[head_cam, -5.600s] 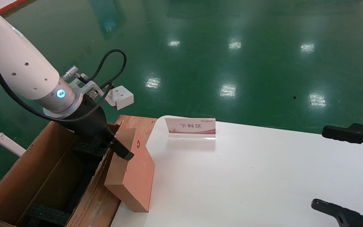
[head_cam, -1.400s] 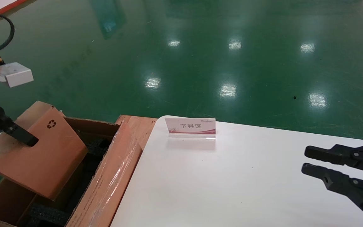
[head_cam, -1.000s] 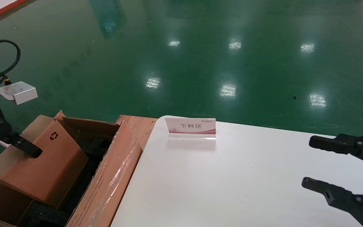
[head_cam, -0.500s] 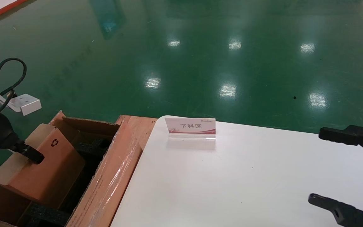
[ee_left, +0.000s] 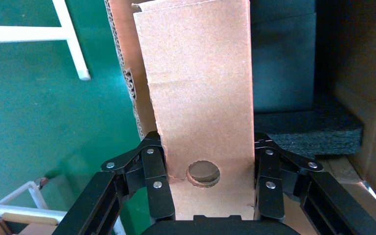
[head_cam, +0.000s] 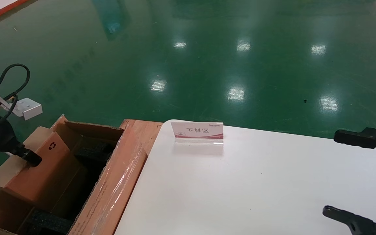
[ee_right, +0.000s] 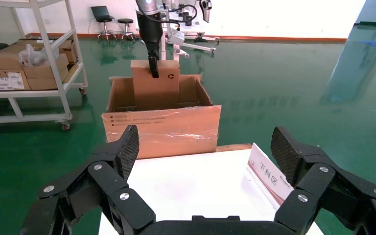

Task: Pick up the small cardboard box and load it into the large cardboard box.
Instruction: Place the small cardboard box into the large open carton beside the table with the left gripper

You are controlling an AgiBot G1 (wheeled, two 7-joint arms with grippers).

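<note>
Fingers [ee_left: 159, 183] of the left gripper [ee_left: 208, 183] clamp the small cardboard box [head_cam: 41, 169], partly lowered inside the large cardboard box [head_cam: 109, 192], not yet released.

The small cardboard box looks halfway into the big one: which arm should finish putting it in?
Left. Its pincer grips the small cardboard box over the large cardboard box; the right pincer hangs open above the table.

The large cardboard box [head_cam: 109, 192] sits off the table's [head_cam: 240, 182] 9 o'clock edge with the small cardboard box [head_cam: 41, 169] partly down inside it, sign stand [head_cam: 197, 132] at the table's 11, right gripper [head_cam: 361, 178] at 3.
</note>
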